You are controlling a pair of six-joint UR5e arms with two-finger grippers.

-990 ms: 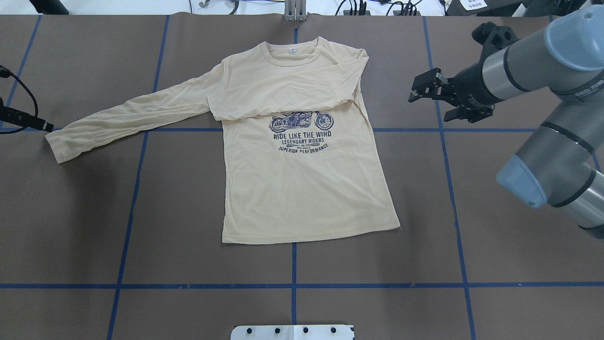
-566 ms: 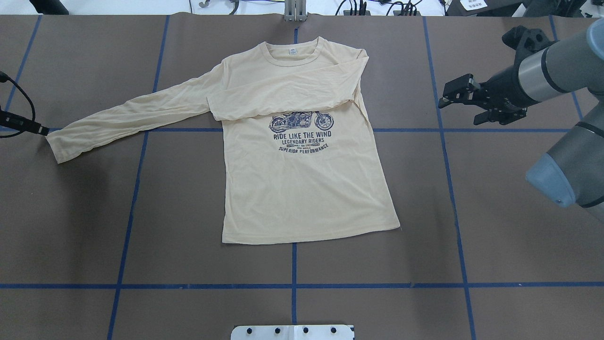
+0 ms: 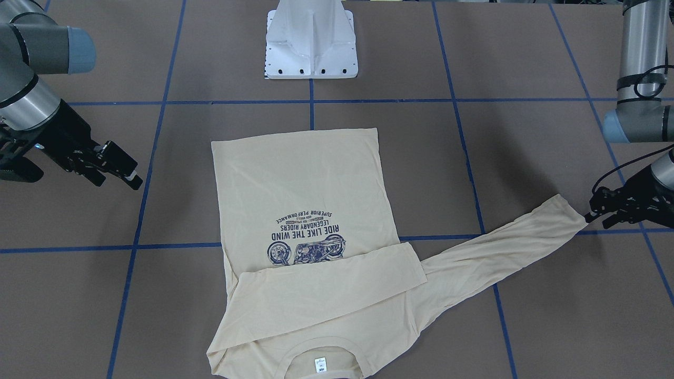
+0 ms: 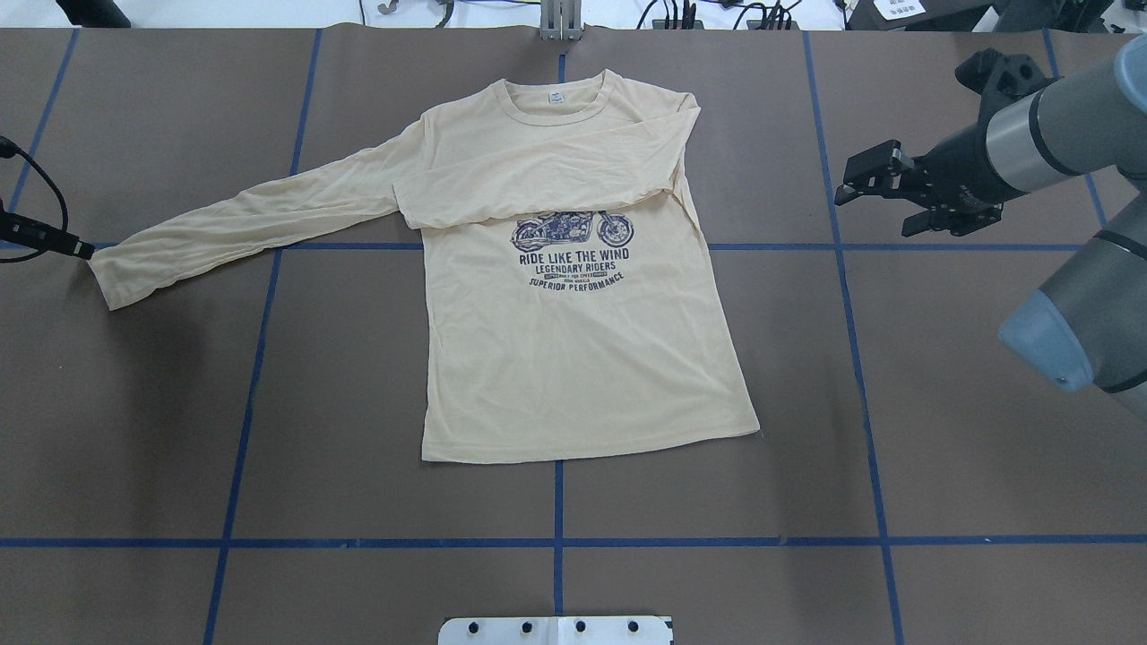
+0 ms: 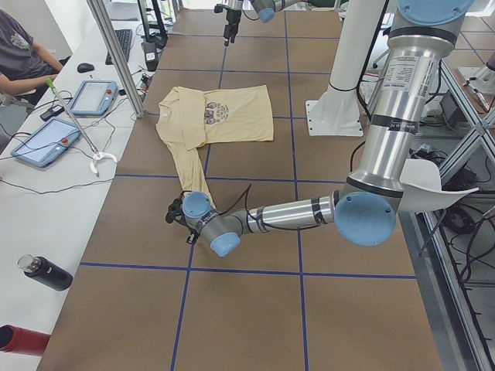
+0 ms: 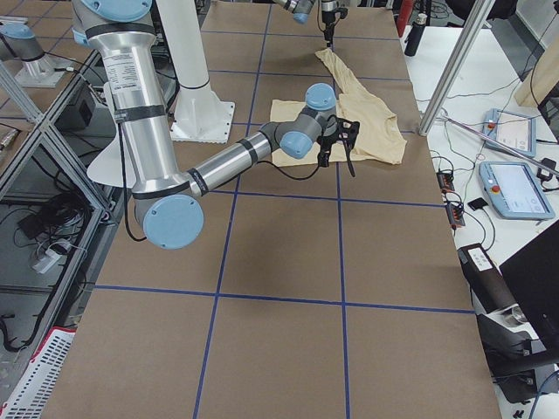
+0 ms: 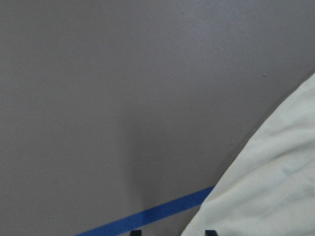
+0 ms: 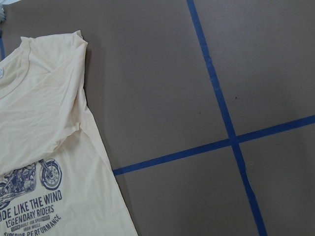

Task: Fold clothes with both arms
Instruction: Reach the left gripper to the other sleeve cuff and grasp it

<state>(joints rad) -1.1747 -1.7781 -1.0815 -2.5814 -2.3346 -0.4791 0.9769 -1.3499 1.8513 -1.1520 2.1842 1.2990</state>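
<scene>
Shirt (image 4: 573,358): one, pale beige, long-sleeved, lying flat and print-up on the brown table (image 4: 896,430). Collar (image 4: 556,103) points away from the robot, hem toward it.

Folded sleeve (image 4: 538,188): on the robot's right side, laid across the chest and overlapping the top of the motorcycle print (image 4: 573,246).

Outstretched sleeve (image 4: 242,224): runs out flat toward the robot's left, its cuff (image 4: 103,278) just over a blue tape line (image 4: 556,542).

Left gripper (image 3: 597,216): low over the table at the cuff's end. On my left wrist feed I see the two fingertips spread apart, cloth edge by one of them, nothing clasped. Whether a tip touches the fabric I cannot tell.

Right gripper (image 4: 876,199): off the shirt's right shoulder side, well apart from the cloth, above bare table. I read its jaws as parted and empty.

White pedestal (image 3: 311,47): at the robot's edge of the table, near the hem, apart from it.
</scene>
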